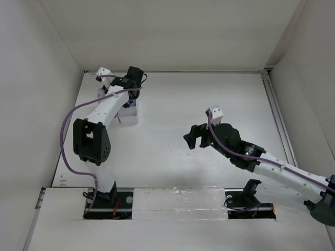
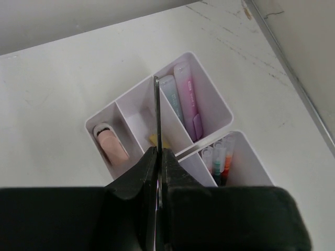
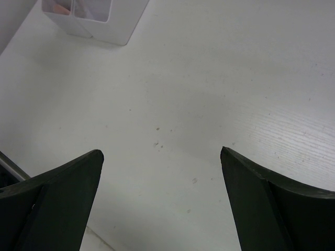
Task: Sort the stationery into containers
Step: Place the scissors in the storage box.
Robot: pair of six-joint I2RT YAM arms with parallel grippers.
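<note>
The left wrist view looks best into the white plastic organiser tray (image 2: 209, 94). A pink eraser (image 2: 111, 145) sits in its left cell, a pale green highlighter (image 2: 170, 99) and a pink highlighter (image 2: 186, 97) share a long cell, and clear-barrelled pens (image 2: 220, 159) stand in the cell just right of the hand. The left hand (image 2: 158, 152) is pressed together on a thin dark pen (image 2: 156, 110), which juts ahead of the fingers over the tray's middle cell. From above, that arm hides most of the tray. The right hand (image 3: 161, 151) stands wide apart, holding nothing, over bare white table (image 3: 209, 78), with the tray well ahead and to its left. A metal rail (image 1: 276, 112) runs along the table's edge, well apart from that hand.
</note>
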